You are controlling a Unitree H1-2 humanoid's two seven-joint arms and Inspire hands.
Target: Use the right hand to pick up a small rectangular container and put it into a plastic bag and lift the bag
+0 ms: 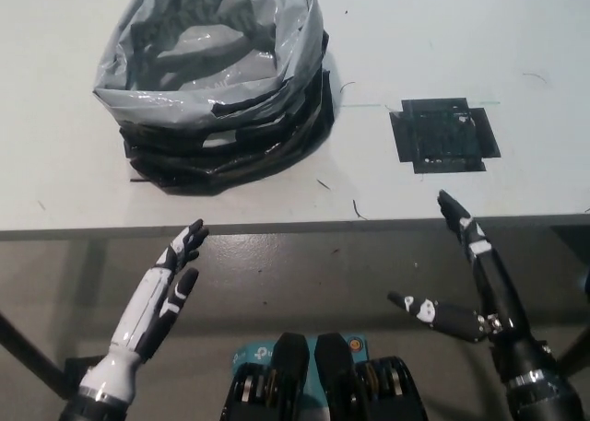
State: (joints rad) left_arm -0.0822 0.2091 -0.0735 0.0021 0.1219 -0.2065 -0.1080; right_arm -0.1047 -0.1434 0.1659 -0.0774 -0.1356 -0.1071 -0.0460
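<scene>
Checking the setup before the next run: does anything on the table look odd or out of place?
No small rectangular container is visible. Only the open plastic bag and a black taped square sit on the table.

My black right hand [472,278] hangs low in front of the pale tabletop [442,34], fingers spread and holding nothing — its tips reach just to the table's near edge. My white left hand [164,292] rests at lower left, fingers apart too. On the table, the crumpled grey-and-black plastic bag [217,80] stands open, well apart from a flat black square patch [444,134].
</scene>
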